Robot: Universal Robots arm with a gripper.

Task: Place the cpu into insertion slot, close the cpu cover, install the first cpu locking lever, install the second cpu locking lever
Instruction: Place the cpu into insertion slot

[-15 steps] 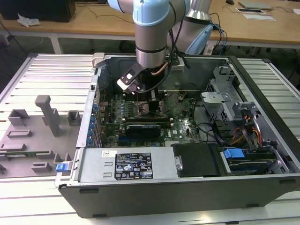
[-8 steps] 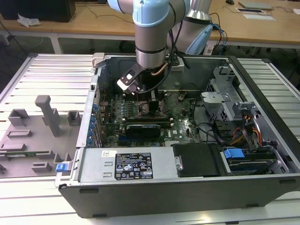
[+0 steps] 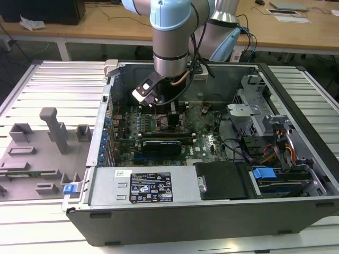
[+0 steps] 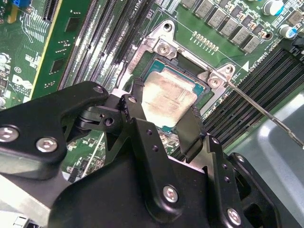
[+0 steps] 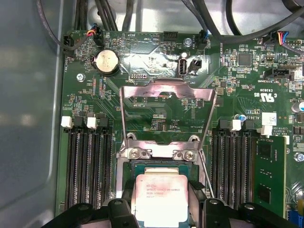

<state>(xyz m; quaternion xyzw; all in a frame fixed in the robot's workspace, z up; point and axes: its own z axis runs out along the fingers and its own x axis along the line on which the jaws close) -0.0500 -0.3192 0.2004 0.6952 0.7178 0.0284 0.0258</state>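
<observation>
Inside the open case [image 3: 212,225], in the exterior view, the arm [image 3: 170,47] reached down from 12 o'clock onto the motherboard [image 3: 204,145]. The power supply [image 3: 106,188] lay at the board's 6 o'clock, and a grey fixture [image 3: 32,159] sat on the desk [image 3: 53,79] at the case's 9 o'clock. In both wrist views the jaws were closed partway on the cpu [image 4: 168,97] [image 5: 159,199], one finger [image 4: 135,95] against each of two opposite edges, right at the socket [image 4: 164,47]; whether the chip was seated could not be told. The cover [image 5: 166,89] stood open, tilted up past its hinge on the far side from the jaws, and a thin lever [image 4: 266,114] stuck out unlatched.
</observation>
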